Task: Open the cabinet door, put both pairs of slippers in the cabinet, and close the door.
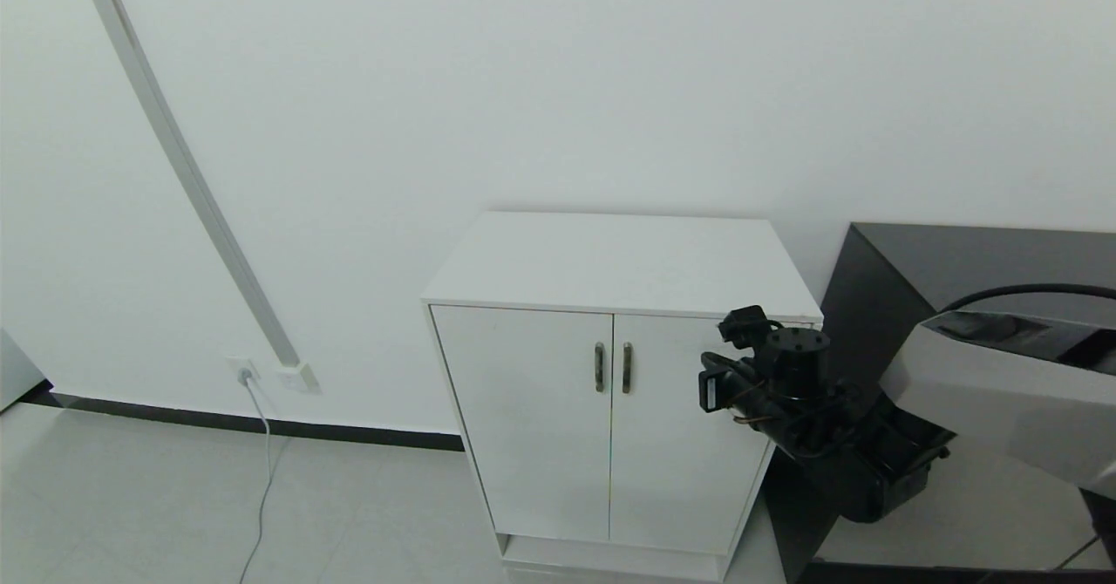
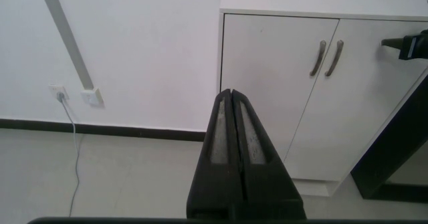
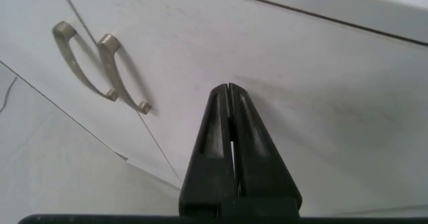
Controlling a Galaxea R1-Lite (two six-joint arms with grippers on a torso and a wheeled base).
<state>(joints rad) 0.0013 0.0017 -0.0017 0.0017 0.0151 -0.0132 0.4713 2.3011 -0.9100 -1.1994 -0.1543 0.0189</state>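
Before right cabinet door (image 1: pixel 671 462), right claw (image 3: pixel 229 87) clenched, empty; left claw (image 2: pixel 231 91) clenched, empty.

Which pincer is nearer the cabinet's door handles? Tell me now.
Right. The right pincer is close before the right door, beside the handles; the left pincer is well back from the cabinet, toward its left.

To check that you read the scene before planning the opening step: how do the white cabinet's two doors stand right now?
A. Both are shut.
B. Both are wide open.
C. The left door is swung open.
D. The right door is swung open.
A: both doors of the cabinet lie flush with its front, and the handles sit side by side at the middle seam.
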